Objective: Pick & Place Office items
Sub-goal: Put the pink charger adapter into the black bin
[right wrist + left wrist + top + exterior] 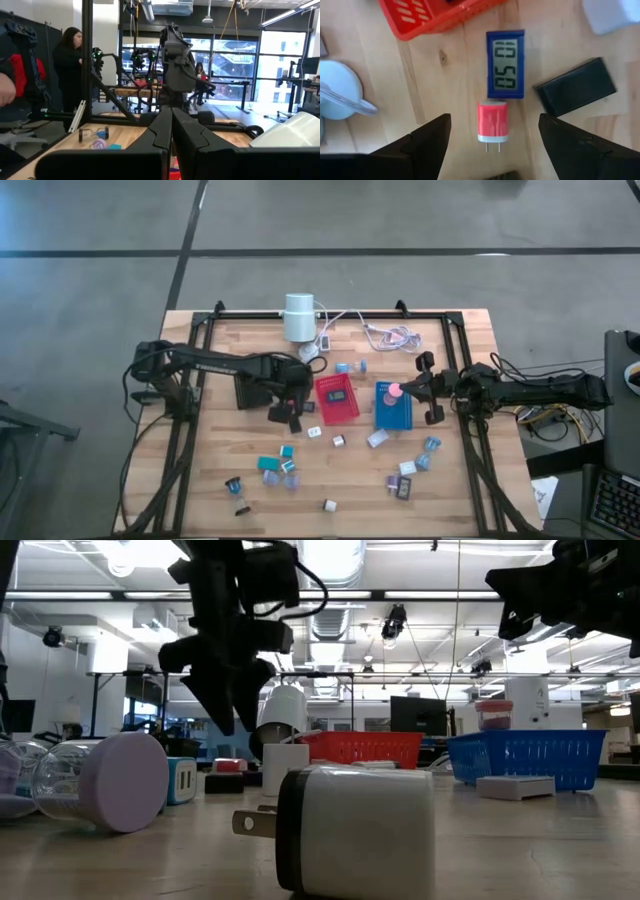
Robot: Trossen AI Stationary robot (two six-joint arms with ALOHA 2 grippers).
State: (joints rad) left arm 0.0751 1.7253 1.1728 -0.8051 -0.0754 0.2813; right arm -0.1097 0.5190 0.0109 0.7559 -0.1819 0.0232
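My left gripper (288, 414) is open and hangs over the table just left of the red tray (337, 398). In the left wrist view its fingers (437, 140) stand on either side of a small red plug (492, 127) without touching it. The plug lies flat on the wood. Beyond it lie a blue clock with a grey display (505, 65) and a black block (575, 92). My right gripper (408, 390) is shut and empty. It is held level, high over the right edge of the blue tray (394, 412). A pink round piece (394, 390) sits in that tray.
Several small pieces lie scattered on the near half of the table (300, 470). A white charger (350, 830) and a lilac-capped clear cylinder (110, 780) lie near the front edge. A white cylinder (298, 317) with cables stands at the back. A black frame (190, 380) rims the table. People stand in the room beyond.
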